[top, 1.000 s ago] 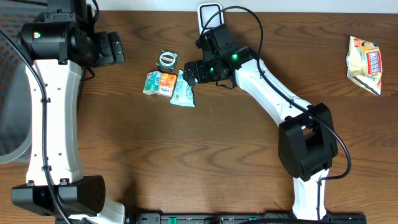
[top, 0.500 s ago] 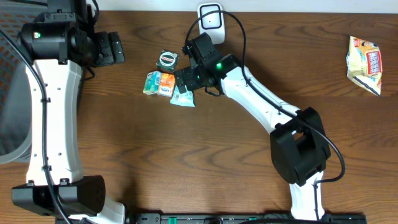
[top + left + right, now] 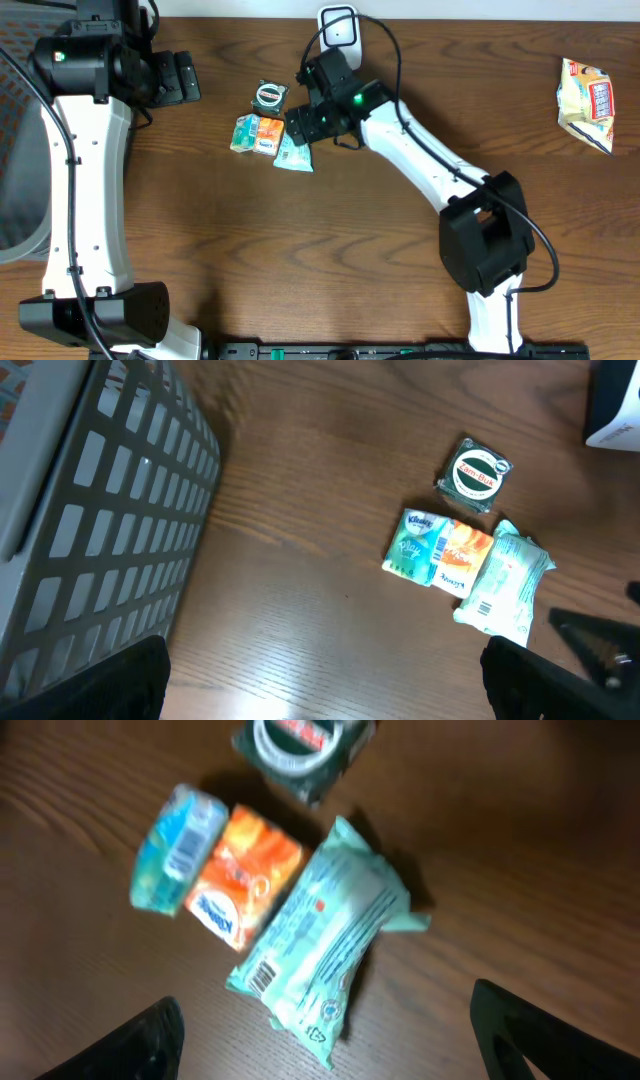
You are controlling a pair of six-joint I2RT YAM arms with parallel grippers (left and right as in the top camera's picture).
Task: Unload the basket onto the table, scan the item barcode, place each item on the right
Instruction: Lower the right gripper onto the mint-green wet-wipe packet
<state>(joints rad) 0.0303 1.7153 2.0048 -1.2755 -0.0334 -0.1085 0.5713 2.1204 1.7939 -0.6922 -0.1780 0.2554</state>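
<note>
A mint-green packet (image 3: 320, 945) lies flat on the wooden table, a barcode (image 3: 262, 975) printed near its lower left corner. My right gripper (image 3: 330, 1042) hovers just above it, open, its fingers well clear on either side of the packet's near end. From overhead, the right gripper (image 3: 306, 122) sits at the upper edge of the mint packet (image 3: 293, 152). The white scanner (image 3: 340, 27) stands at the table's far edge. My left gripper (image 3: 181, 78) stays open at the far left, holding nothing; it looks down on the mint packet (image 3: 505, 585).
Beside the mint packet lie an orange tissue pack (image 3: 267, 135), a blue-green tissue pack (image 3: 243, 133) and a dark packet with a round label (image 3: 268, 95). A snack bag (image 3: 587, 103) rests at the far right. A grey mesh basket (image 3: 100, 510) stands left of the table.
My right arm swung left from beside the items to over the mint packet, and its jaws have narrowed a little. The left arm has not moved.
</note>
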